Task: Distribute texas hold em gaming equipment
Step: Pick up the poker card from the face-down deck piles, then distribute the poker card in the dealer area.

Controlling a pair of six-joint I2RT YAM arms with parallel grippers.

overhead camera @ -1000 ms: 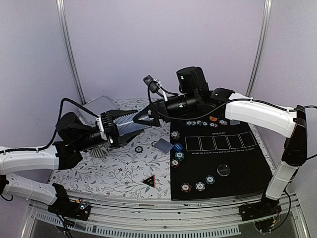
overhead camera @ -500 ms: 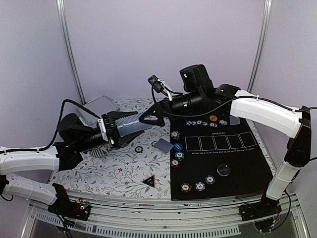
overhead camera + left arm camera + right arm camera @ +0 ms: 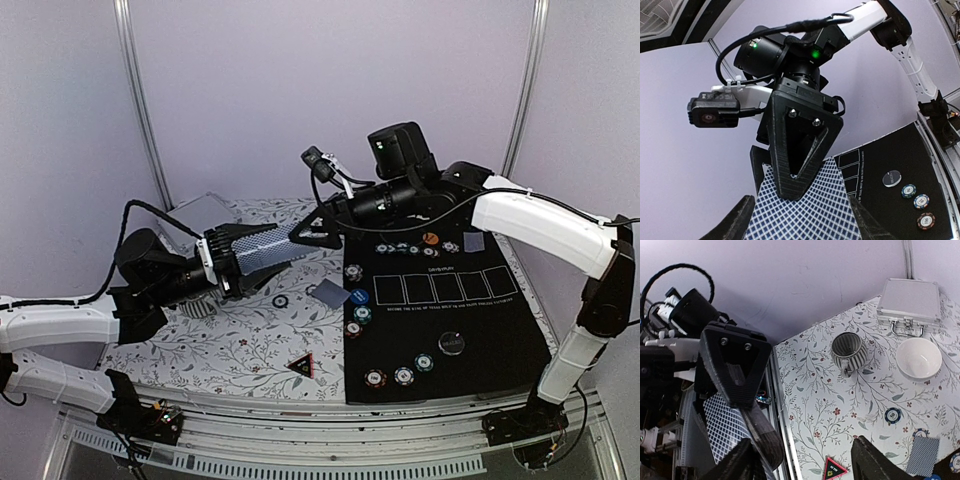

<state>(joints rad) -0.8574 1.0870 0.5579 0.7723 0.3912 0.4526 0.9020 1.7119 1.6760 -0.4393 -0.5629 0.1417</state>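
Left gripper (image 3: 800, 222): jaws closed on the playing cards (image 3: 256, 250), held aloft over the 10 o'clock part of the surface (image 3: 220, 350). Right gripper (image 3: 305, 235), at 2 o'clock of the cards: jaws apart, contact indeterminable. Poker chips (image 3: 353, 271) lie on the black mat (image 3: 470, 330) at 3 o'clock.

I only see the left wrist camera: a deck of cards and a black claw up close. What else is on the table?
Observer: A striped mug stands on the flowery cloth.
Operator: Is anything near the mug?
Observer: A white bowl sits beside a silver case.
Operator: Is any card out on the table?
Observer: One card lies back up on the cloth, just left of the black mat.
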